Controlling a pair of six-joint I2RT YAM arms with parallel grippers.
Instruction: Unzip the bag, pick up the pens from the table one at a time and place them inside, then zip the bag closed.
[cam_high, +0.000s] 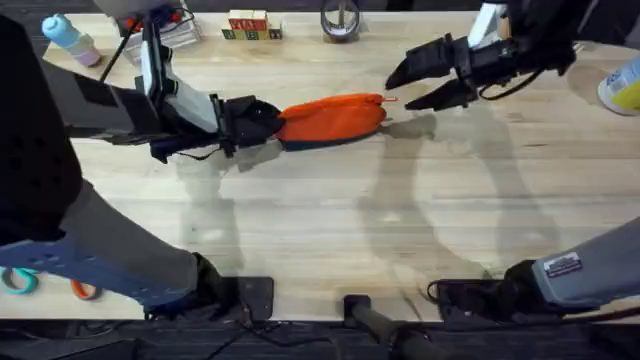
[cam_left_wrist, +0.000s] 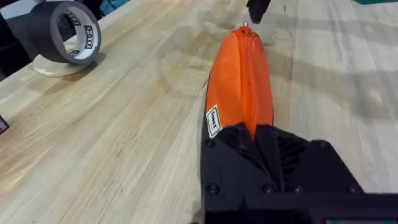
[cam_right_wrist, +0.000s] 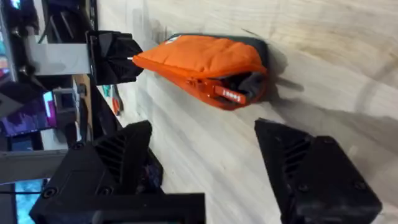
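The left gripper (cam_high: 268, 122) pinches one end of the soft orange pencil pouch (cam_high: 335, 118); the right gripper (cam_high: 412, 88), fingers spread, nears its small zipper pull (cam_left_wrist: 245, 27), the likeliest hold.

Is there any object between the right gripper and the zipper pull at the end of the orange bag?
Nothing visible. The right gripper, fingers open, hovers just beyond the bag end where the small pull sticks out, with only bare table between them. The left gripper clamps the bag's opposite end.
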